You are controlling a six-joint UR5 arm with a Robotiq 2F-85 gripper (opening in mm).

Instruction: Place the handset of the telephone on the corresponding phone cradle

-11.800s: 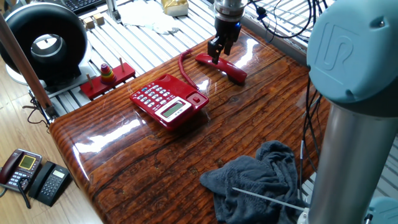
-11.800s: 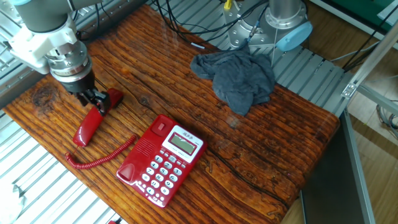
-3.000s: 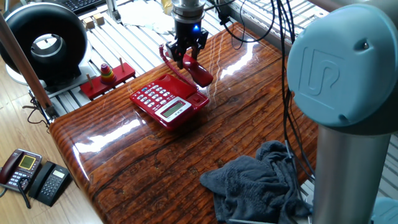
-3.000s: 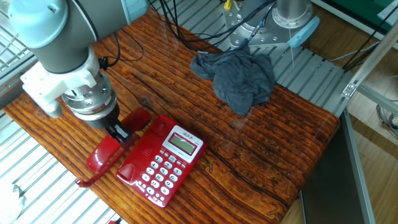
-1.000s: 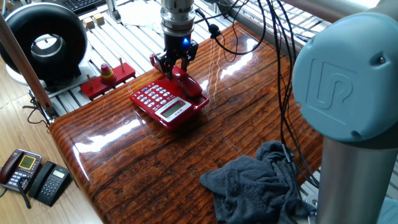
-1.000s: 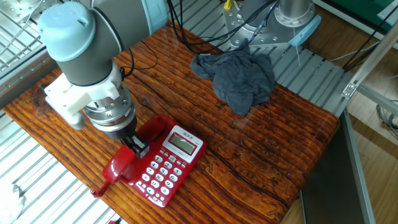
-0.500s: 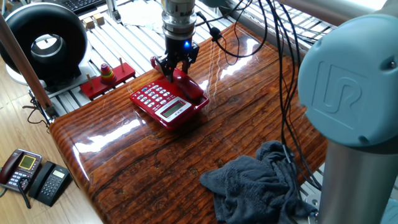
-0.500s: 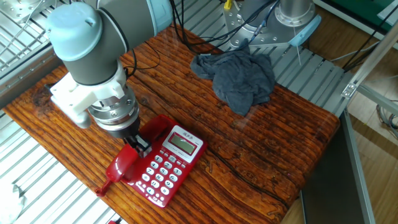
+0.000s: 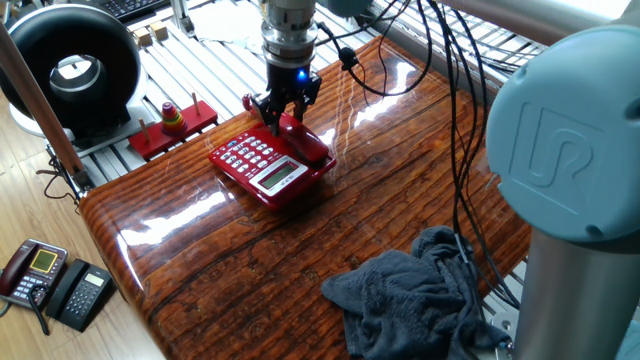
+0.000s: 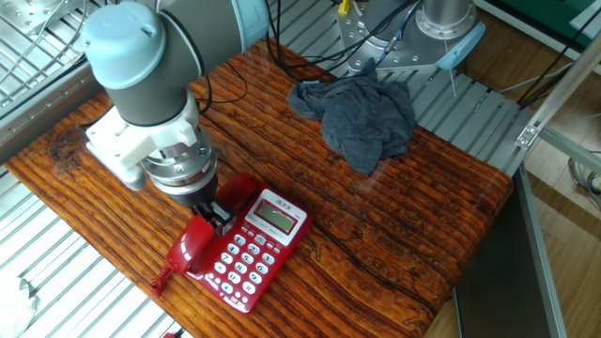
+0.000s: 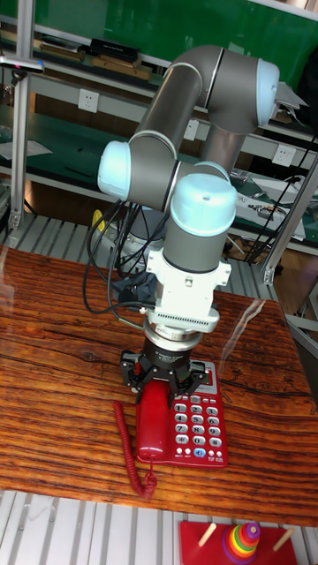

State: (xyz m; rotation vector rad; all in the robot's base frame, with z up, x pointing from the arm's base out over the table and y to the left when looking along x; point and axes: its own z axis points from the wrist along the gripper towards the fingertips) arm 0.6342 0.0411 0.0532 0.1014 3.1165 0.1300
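The red telephone lies on the wooden table with its white keys and small display facing up. My gripper is shut on the middle of the glossy red handset. The handset lies lengthwise along the phone's side, right over the phone cradle, which it hides. Whether it rests in the cradle or hangs just above it cannot be told. Its coiled cord trails off the handset's lower end.
A crumpled grey cloth lies on the far part of the table. A red ring-stacking toy stands just off the table edge. Two dark phones lie on the floor. Cables hang beside the arm.
The gripper has carried the handset from the table beside the phone over to the base. In the last second it shifted slightly further over the cradle side.
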